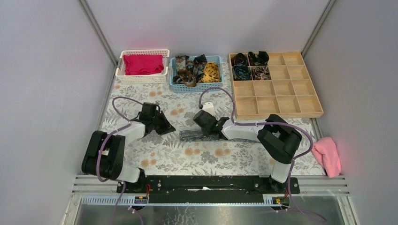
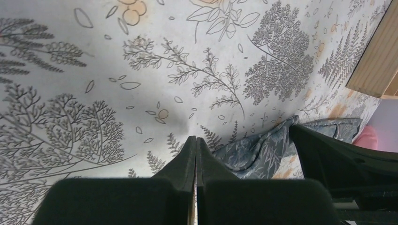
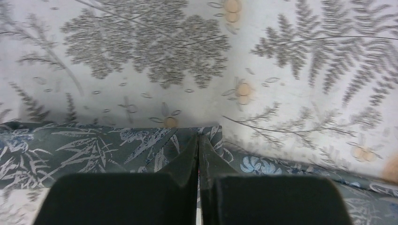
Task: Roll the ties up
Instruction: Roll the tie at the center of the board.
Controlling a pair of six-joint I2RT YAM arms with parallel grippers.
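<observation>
Most of the scene is the floral tablecloth (image 1: 211, 157), and next in size is the wooden tray (image 1: 281, 116) at the upper right, with four rolled ties (image 1: 248, 65) in its upper-left compartments. The blue basket (image 1: 197, 87) at top centre holds a heap of loose ties (image 1: 195, 70). Smaller again is the grey tie (image 1: 190, 136) being worked on, at the centre of the overhead view between the two arms. Its long axis runs left to right across the frame, with one end near the left arm and the rest passing under the right one. I cannot tell which end is the wide one. It looks light, limp and rather slick, with a soft fold showing in the left wrist view (image 2: 263, 150), so I would expect it to slide and spring open unless one end is pinned. The best hold looks like a flat pinch across the width at one end, then rolling along the length. The left gripper (image 1: 170, 127) is clenched on nothing, its tips (image 2: 195, 140) over bare cloth just beside the tie's near end. The right gripper (image 3: 198, 140) is clenched too, its tips down at the tie's edge (image 3: 94, 145); I cannot tell whether any fabric is caught between them.
</observation>
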